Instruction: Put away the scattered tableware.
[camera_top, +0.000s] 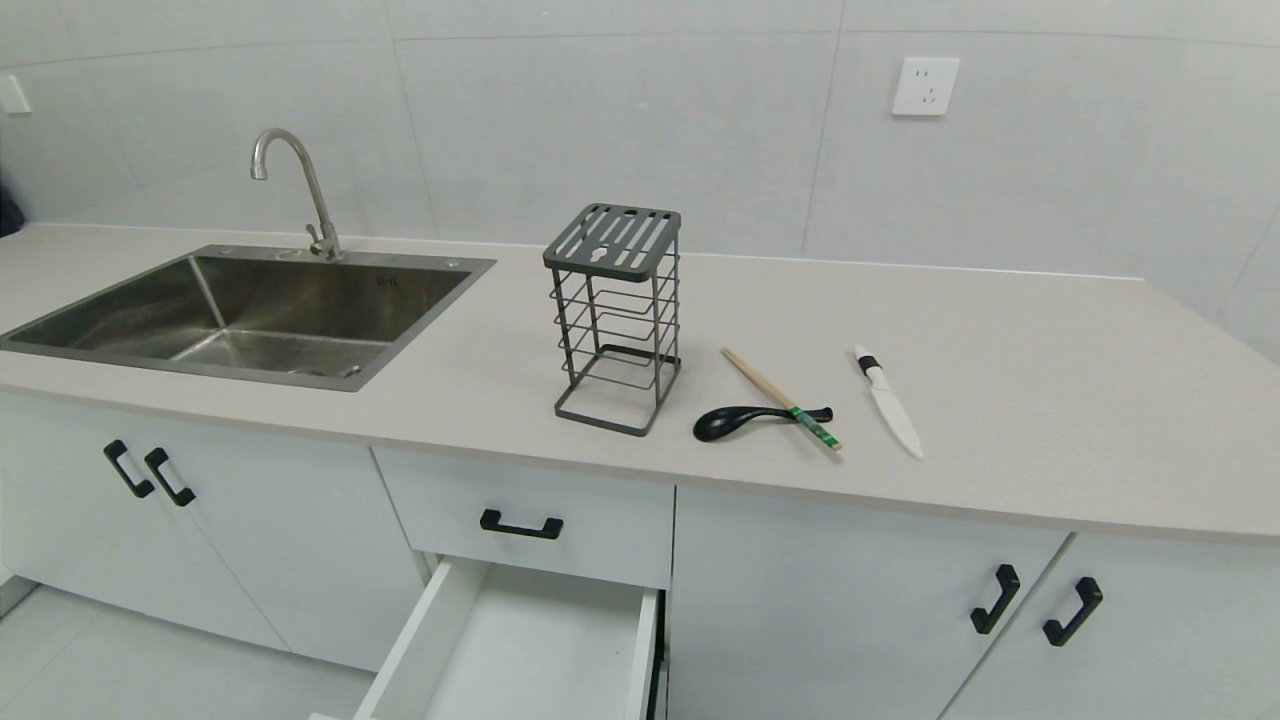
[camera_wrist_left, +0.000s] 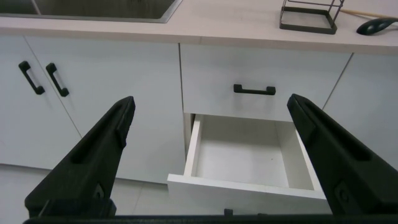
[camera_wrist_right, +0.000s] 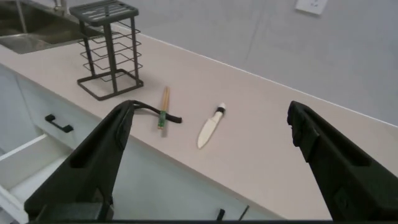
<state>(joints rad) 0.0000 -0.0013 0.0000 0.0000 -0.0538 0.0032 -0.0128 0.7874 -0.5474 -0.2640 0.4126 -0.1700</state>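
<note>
Nothing put away yet: spoon (camera_top: 745, 420), chopsticks (camera_top: 780, 398) and knife (camera_top: 888, 400) lie on the counter (camera_top: 1050, 420) to the right of the rack (camera_top: 615, 320). The drawer (camera_top: 520, 650) below stands open. My left gripper (camera_wrist_left: 208, 162) and right gripper (camera_wrist_right: 208, 162) are both spread apart, holding nothing.

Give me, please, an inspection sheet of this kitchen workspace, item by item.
Surface: pale counter, flat.
Job's things: spoon, chopsticks and knife lie loose on the counter, right of the upright rack; chopsticks cross the spoon's handle, knife apart. Drawer below is open, with nothing seen inside.
Clutter: nothing seen.
Claws: left claw open, before the drawer; right claw open, above the counter; both hold nothing.
Cables: nothing seen.
Surroundings: sink and tap at left, socket on the wall.
</note>
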